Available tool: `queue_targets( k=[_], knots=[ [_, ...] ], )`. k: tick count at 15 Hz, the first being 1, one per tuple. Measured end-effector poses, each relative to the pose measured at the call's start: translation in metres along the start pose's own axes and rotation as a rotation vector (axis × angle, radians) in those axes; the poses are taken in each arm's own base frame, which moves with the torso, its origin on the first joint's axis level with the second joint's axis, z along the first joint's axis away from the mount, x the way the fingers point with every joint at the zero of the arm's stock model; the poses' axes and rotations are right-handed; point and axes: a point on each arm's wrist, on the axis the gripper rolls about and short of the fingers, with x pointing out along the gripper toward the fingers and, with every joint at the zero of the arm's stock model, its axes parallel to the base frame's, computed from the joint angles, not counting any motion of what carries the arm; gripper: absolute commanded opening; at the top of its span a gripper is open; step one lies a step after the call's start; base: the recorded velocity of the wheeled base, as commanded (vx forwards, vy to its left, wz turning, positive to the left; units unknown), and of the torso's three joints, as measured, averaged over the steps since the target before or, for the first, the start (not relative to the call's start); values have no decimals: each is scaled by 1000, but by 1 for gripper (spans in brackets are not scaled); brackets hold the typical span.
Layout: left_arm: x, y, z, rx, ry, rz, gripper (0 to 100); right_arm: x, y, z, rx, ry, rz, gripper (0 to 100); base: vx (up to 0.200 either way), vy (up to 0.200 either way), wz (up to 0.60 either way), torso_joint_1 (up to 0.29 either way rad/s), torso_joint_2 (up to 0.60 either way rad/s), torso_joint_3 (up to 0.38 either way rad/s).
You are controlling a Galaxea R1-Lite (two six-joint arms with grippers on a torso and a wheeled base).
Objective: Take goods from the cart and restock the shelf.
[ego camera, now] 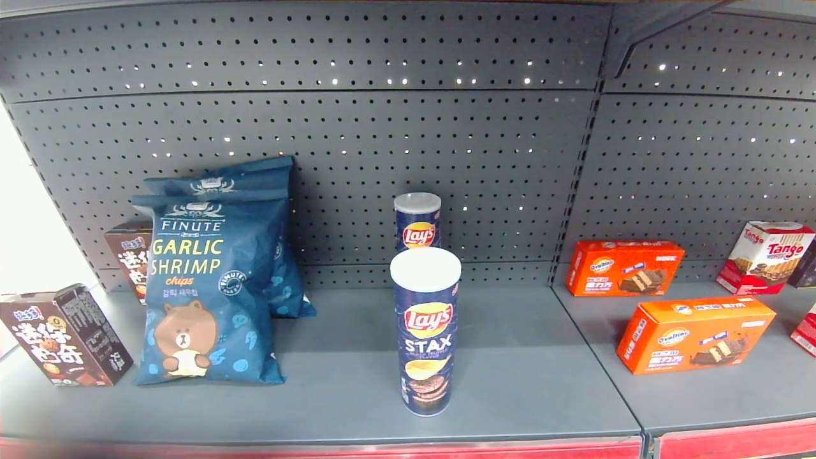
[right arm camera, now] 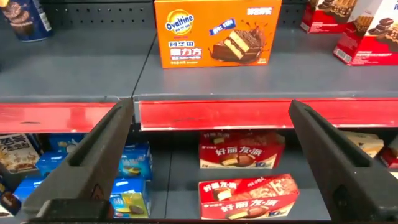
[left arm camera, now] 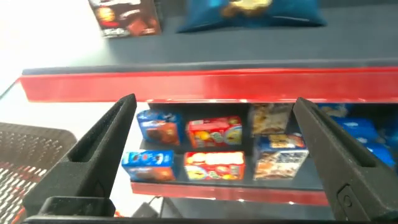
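- In front of the shelf's red edge rail [left arm camera: 205, 84], the left gripper [left arm camera: 214, 102] hangs with its fingers spread wide and nothing between them. Grey wire mesh [left arm camera: 25, 155] lies beside it, possibly the cart; I cannot tell.
- The right gripper [right arm camera: 211, 106] is also low before the rail, fingers apart and empty.
- Past both, a lower tier holds small blue and red boxes [left arm camera: 214, 134] and red cake boxes [right arm camera: 242, 155].
- On the grey shelf [ego camera: 523, 382] above, a tall chip can [ego camera: 426, 331] stands upright near the front, with open space to its right.
- Such a can is probably light, stiff and smooth, and tips easily. A hold around its middle looks safest.
- To its left sit dark boxes [ego camera: 60, 335] and leaning blue chip bags [ego camera: 204, 293], soft and likely crushable.
- To its right lie orange boxes [ego camera: 695, 333].
- A second can [ego camera: 417, 220] stands directly behind the first, near the pegboard, so anything placed in that row has to go in front or beside it.
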Motion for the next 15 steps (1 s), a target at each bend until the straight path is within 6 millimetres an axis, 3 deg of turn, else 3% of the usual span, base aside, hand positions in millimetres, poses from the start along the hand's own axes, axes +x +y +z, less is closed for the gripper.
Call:
queue_targets(
  k=[11,15],
  knots=[
    [0,-3,-1,-13,-54,-519,100,0,0,0,2,-7,-8,100,0,0,0,0,0,0],
    [-1,2,-3,17,-91,-485,100,0,0,0,2,-7,-8,100,0,0,0,0,0,0]
  ],
)
